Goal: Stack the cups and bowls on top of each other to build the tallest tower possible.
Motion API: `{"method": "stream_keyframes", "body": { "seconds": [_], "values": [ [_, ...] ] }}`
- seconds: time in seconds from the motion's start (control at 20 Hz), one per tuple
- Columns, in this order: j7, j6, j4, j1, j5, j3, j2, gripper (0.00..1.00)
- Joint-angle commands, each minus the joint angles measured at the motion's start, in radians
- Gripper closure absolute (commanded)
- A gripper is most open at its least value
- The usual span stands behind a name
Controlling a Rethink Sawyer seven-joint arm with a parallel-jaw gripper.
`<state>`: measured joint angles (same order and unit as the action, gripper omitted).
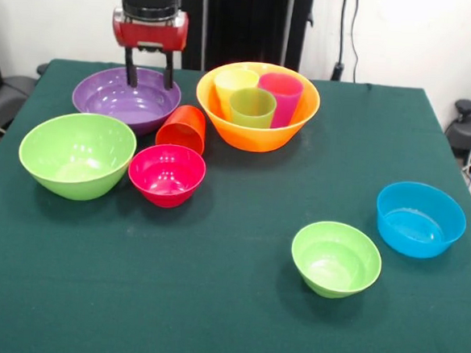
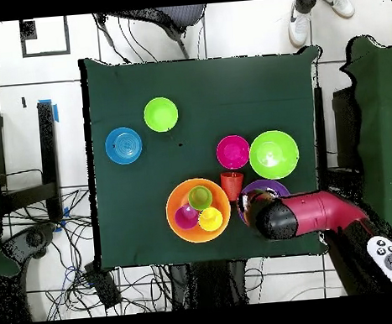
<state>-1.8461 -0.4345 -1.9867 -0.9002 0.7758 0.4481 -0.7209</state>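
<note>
Leftmost in the front view, the large green bowl [image 1: 77,154] sits close to the table's [image 1: 209,320] left edge, with the pink-red bowl [image 1: 167,174] touching its right side. Behind them, the purple bowl [image 1: 111,99] lies near the far edge, and the orange-red cup [image 1: 182,129] lies tipped on its side between the purple bowl and the orange bowl [image 1: 256,132], its mouth towards the pink-red bowl. Inside the orange bowl stand three cups upright: yellow [image 1: 234,85], light green [image 1: 252,107] and magenta [image 1: 281,95]. Further right, the small green bowl [image 1: 336,259] and the blue bowl [image 1: 420,219] sit well apart from the others, the blue one near the right edge. Open cloth runs across the whole near side and through the middle between the two groups.

Overhead, the red arm [image 2: 321,212] reaches in from the right of the picture along the base-side edge. In the front view, the gripper [image 1: 148,80] hangs straight down over the purple bowl, its two black fingers [image 1: 131,71] spread apart and holding nothing, tips just above the bowl's inside.
</note>
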Motion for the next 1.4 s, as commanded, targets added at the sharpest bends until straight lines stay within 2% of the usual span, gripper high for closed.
{"method": "stream_keyframes", "body": {
  "seconds": [0.05, 0.3, 0.45, 0.6, 0.9, 1.4],
  "values": [
    [0.287, -0.023, 0.078, -0.041, 0.097, 0.138, 0.084, 0.0],
    [0.356, -0.057, 0.084, -0.107, 0.13, 0.196, 0.091, 0.0],
    [0.333, -0.048, 0.087, -0.11, 0.166, 0.201, 0.096, 0.0],
    [0.308, -0.034, 0.081, -0.096, 0.21, 0.201, 0.063, 0.0],
    [0.311, -0.04, 0.069, -0.108, 0.245, 0.225, 0.018, 0.0],
    [0.313, -0.002, 0.079, -0.133, 0.333, 0.262, 0.034, 0.0]
  ]
}}
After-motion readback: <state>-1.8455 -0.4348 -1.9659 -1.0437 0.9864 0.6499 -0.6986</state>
